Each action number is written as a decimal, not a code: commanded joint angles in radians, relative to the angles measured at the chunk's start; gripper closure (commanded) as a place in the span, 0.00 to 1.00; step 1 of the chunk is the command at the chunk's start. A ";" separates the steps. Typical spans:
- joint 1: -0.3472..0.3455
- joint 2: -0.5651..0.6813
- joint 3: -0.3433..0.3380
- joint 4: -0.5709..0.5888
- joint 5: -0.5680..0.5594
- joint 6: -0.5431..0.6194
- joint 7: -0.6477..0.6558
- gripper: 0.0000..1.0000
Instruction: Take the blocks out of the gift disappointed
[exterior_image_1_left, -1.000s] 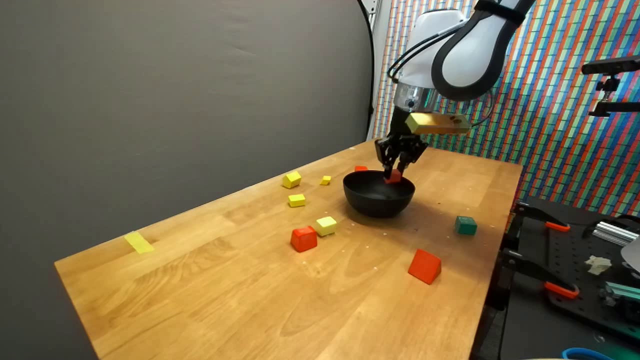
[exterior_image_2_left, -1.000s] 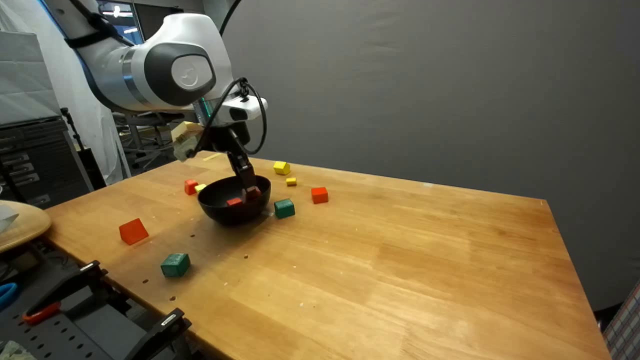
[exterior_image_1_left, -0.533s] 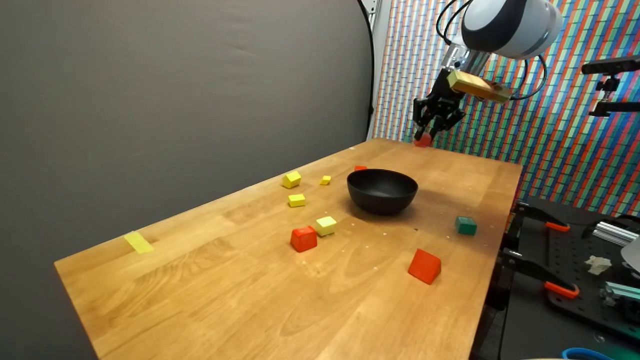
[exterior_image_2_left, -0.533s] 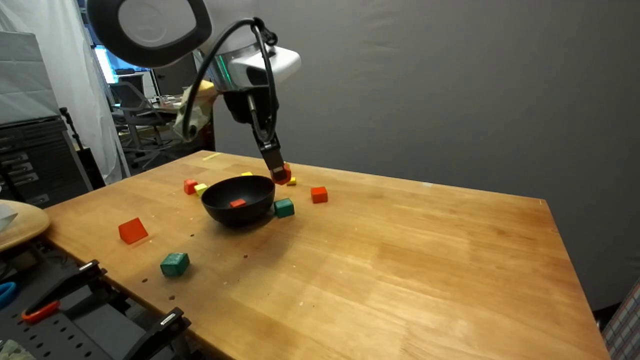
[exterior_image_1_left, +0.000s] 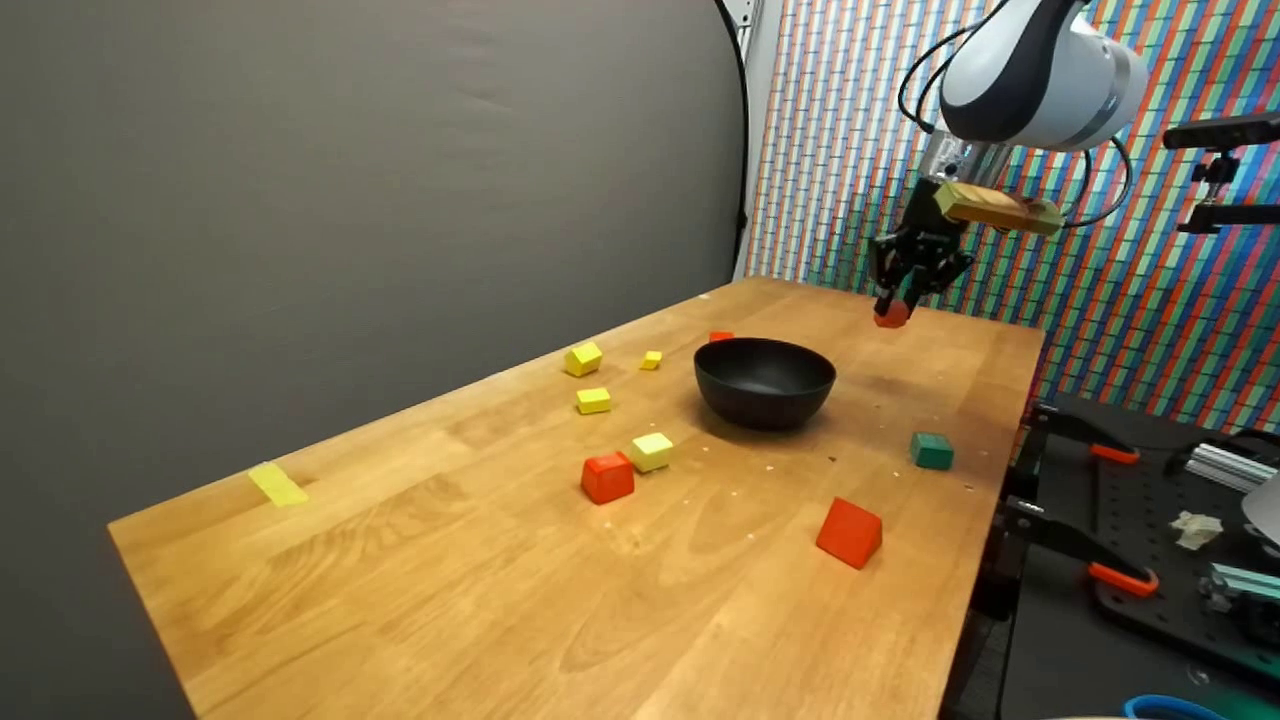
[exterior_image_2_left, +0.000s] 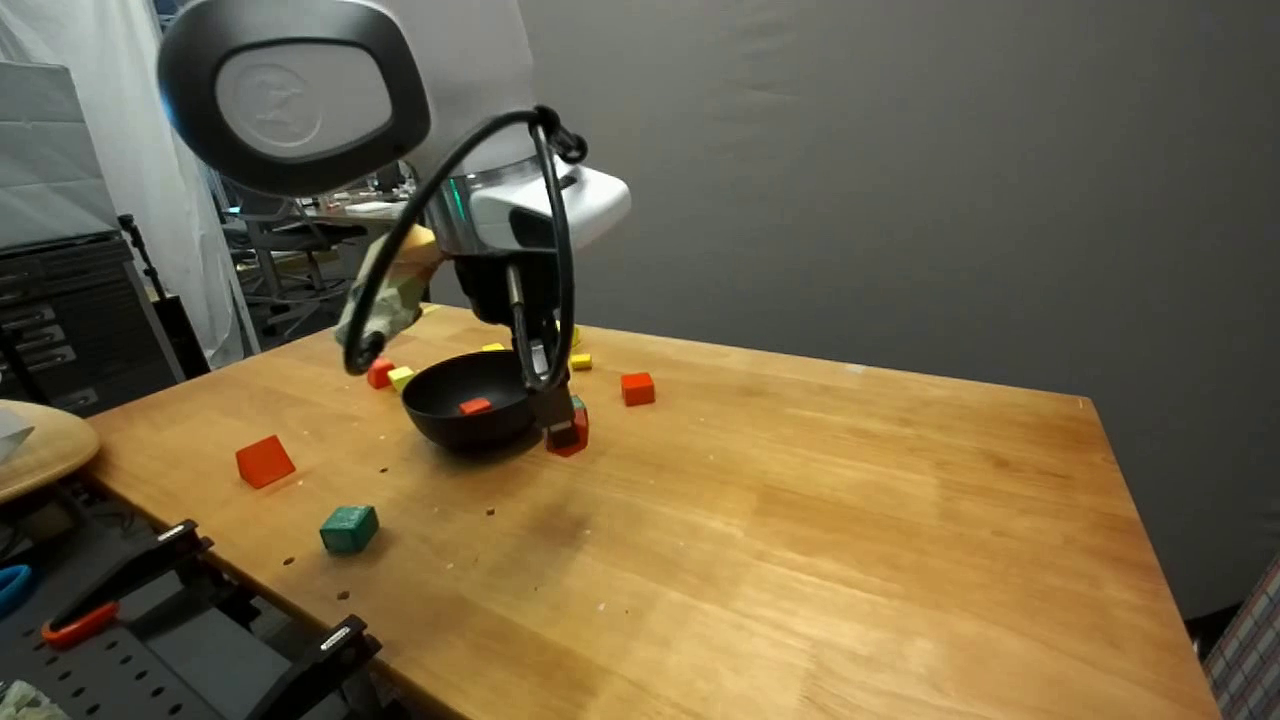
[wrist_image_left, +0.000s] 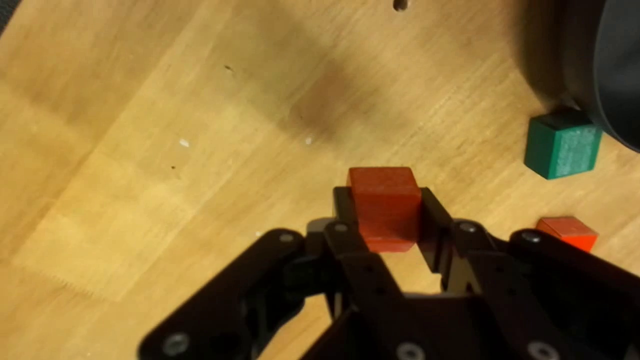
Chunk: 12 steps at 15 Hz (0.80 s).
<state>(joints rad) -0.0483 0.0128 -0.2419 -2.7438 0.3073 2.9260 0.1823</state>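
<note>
Red wedge (exterior_image_2_left: 266, 461): out, on the bench (exterior_image_2_left: 800, 560), between 8 and 9 o'clock from the bowl (exterior_image_2_left: 455, 432) in an exterior view; that dial serves throughout.
Near green (exterior_image_2_left: 350, 529): out, on the bench, between 7 and 8 o'clock.
Far red (exterior_image_2_left: 380, 373): out, on the bench, between 9 and 10 o'clock.
Pale yellow (exterior_image_2_left: 401, 378): out, on the same bearing, closer to the bowl.
Bowl: upright on the bench, at the dial's hub; not yet emptied, I judge.
Inner red (exterior_image_2_left: 475, 406): lying in the bowl, the one block I can make out there, and left to lift out; the near wall hides part of the inside.
Rim yellow (exterior_image_2_left: 493, 347): out, mostly hidden behind the rim, near 1 o'clock.
Gripper (wrist_image_left: 387, 215): narrow, gripping the carried red (wrist_image_left: 384, 197) from both flanks.
Carried red: out of the bowl, above the bench, between 3 and 4 o'clock; setting it down seems left to do.
Back yellow (exterior_image_2_left: 576, 336): out, partly hidden, near 2 o'clock.
Side green (wrist_image_left: 562, 145): out, just beside the bowl near 3 o'clock; touching or apart, I cannot tell.
Small yellow (exterior_image_2_left: 581, 361): out, between 2 and 3 o'clock.
Right red (exterior_image_2_left: 638, 389): out, near 3 o'clock, well apart.
</note>
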 joint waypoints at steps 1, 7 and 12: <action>0.007 0.059 0.019 0.019 0.045 -0.002 -0.045 0.42; -0.008 0.092 0.035 0.005 -0.113 0.060 0.075 0.30; 0.003 0.108 0.027 0.006 -0.127 0.083 0.089 0.05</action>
<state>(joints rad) -0.0175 0.1210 -0.2385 -2.7382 0.1964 3.0099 0.2593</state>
